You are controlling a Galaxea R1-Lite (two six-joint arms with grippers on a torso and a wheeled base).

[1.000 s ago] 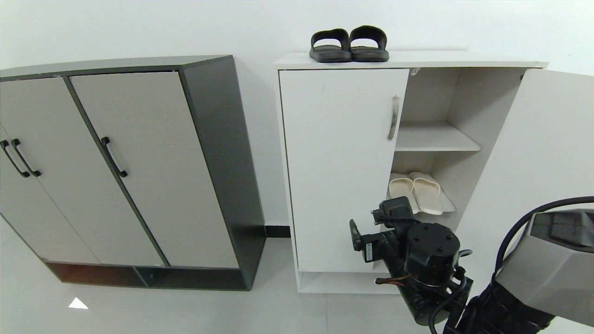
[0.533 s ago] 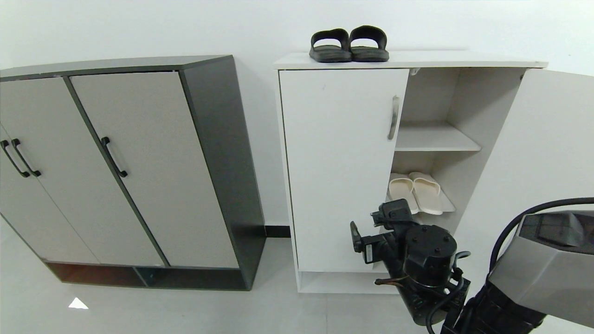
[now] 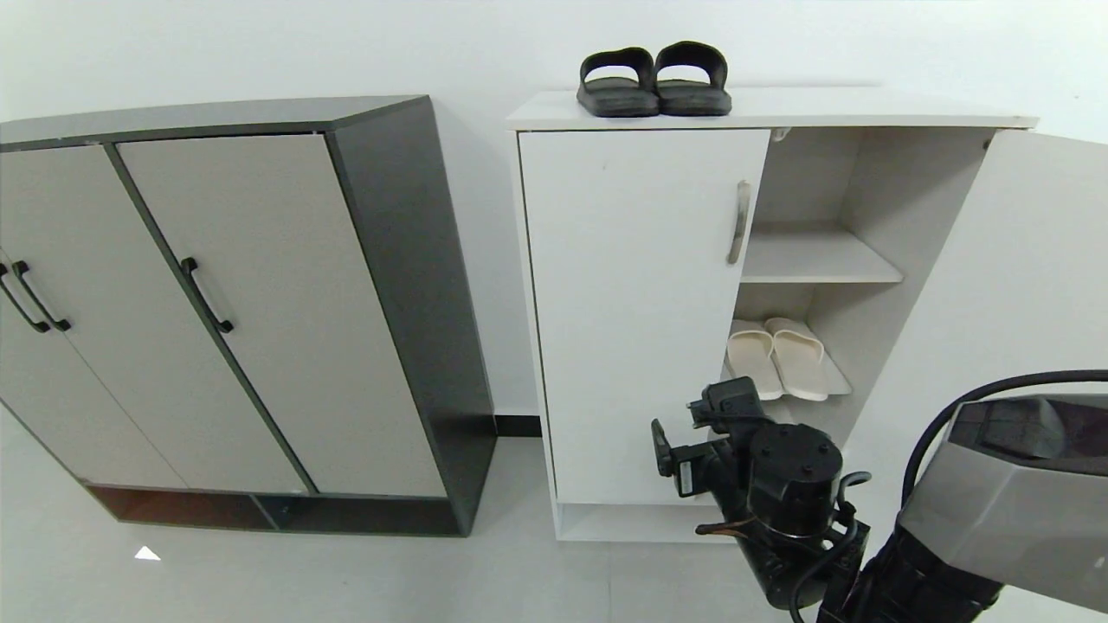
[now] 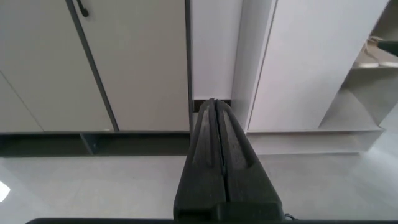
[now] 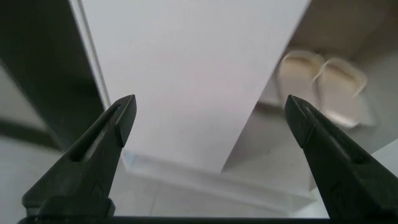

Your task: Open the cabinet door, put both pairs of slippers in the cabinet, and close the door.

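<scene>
Wide open, the right pincer (image 5: 210, 102) faces the cabinet (image 3: 632, 303), cream slippers (image 5: 323, 84) shelved just beyond it, black slippers (image 3: 653, 82) well above; the left pincer (image 4: 212, 106) is closed.

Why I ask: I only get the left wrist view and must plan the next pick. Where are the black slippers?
Observer: The black slippers sit side by side on top of the white cabinet, above its closed door.
Operator: Is the other pair stowed?
Observer: Yes, the beige slippers lie on a lower shelf inside, beside the open door.
Operator: And the right gripper?
Observer: The right gripper is open and empty, low in front of the white cabinet.
</scene>
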